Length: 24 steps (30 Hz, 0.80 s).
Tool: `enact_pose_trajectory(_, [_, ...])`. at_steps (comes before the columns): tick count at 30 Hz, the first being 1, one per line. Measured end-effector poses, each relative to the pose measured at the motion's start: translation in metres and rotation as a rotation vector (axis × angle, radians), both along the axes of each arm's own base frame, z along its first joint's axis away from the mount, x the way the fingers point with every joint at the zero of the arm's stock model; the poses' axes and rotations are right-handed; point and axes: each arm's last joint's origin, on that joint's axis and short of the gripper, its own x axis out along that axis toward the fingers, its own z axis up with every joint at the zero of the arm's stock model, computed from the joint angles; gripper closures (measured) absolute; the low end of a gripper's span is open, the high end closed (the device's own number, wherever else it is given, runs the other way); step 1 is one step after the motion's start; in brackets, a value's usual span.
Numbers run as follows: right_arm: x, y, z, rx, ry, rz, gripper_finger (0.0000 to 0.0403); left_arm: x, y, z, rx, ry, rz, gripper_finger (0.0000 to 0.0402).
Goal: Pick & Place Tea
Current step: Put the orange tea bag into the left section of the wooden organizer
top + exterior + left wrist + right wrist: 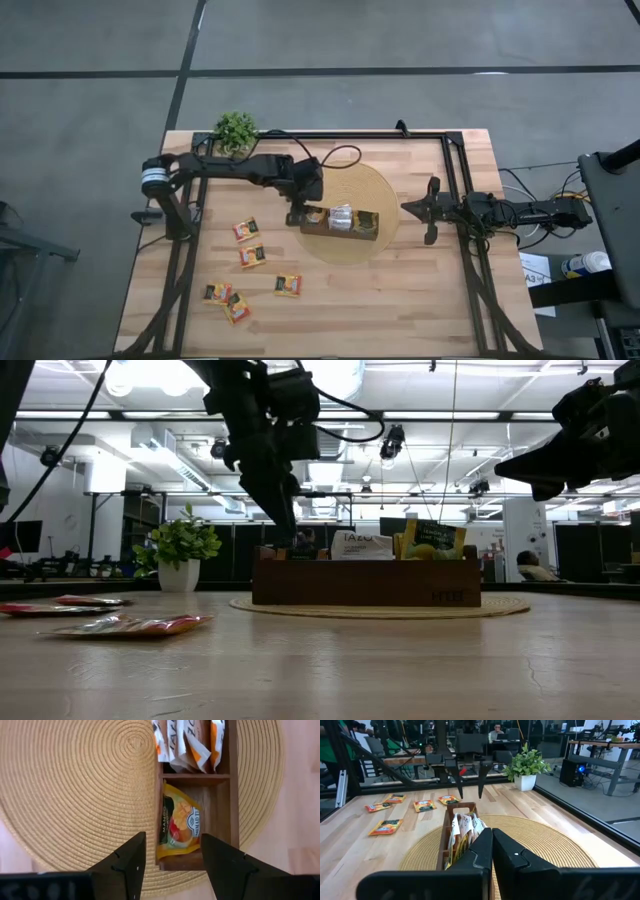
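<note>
Our main worry was a snag at the box. Our left claw (297,213) hung just above the end compartment of the dark-brown divided wooden box (340,222), the end facing the tabletop's left edge, with its 2 fingers (125,865) parted and nothing between them. In the left wrist view a yellow-red-black mango sachet (179,826) lay slanted inside that compartment, leaning toward one wall, directly ahead of the gap between the fingers and not touching them. If we lifted carelessly, or dipped again, a fingertip could catch the box wall or the sachet's upper corner and drag it out, or shift the box on the round woven mat (372,190) beneath it.

The next compartment held white-orange sachets (186,742) standing on edge, and the far one held dark green-yellow ones (433,540), so the box looked partly filled.

5 more yellow-red-black sachets (246,230) lay loose toward the tabletop's front-left corner, well apart from the left claw; reaching them meant crossing open wood without brushing neighbours, since 2 of them (228,301) lay touching.

Our right claw (428,210) waited closed and empty near the mat's edge on the side toward the tabletop's right edge. A small potted plant (236,129) stood at the back edge.
</note>
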Motion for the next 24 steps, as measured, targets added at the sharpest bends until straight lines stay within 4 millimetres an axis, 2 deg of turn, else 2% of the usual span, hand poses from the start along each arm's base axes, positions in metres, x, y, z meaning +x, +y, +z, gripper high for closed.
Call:
enact_pose_trajectory(12, [0.000, 0.000, 0.000, 0.000, 0.000, 0.000, 0.0394, 0.011, 0.008, -0.027, 0.005, 0.046, -0.018, 0.0218])
enact_pose_trajectory(20, [0.000, 0.000, 0.000, 0.000, 0.000, 0.000, 0.0394, 0.013, 0.008, -0.032, 0.003, 0.054, -0.019, 0.0220])
enact_pose_trajectory(24, [0.000, 0.000, 0.000, 0.000, 0.000, 0.000, 0.0394, 0.013, 0.008, -0.031, 0.004, 0.049, -0.019, 0.0241])
